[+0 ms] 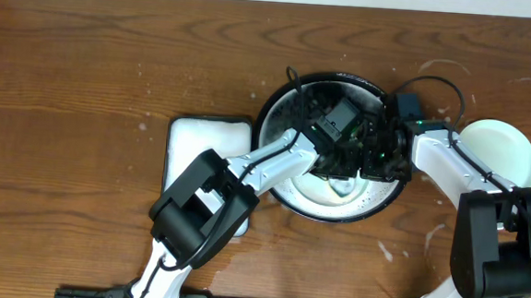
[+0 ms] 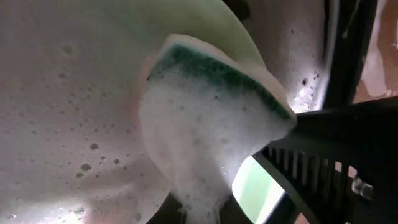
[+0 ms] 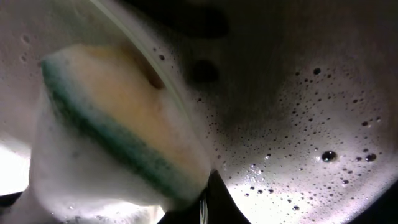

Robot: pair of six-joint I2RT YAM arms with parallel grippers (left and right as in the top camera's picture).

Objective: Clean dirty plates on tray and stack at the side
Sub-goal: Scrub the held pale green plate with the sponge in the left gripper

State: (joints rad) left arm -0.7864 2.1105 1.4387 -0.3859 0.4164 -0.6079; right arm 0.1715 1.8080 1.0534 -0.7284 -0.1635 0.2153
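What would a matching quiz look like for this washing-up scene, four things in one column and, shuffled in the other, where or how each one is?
Column one:
1. sponge
2. black basin
3. white tray
4. pale plate

Column two:
A. on the bare table, right of the basin
B. foamy, with a green layer
C. on the table, left of the basin
D. mid-table, both arms reaching in

Pairs: 1-B, 2-D, 3-C, 4-A
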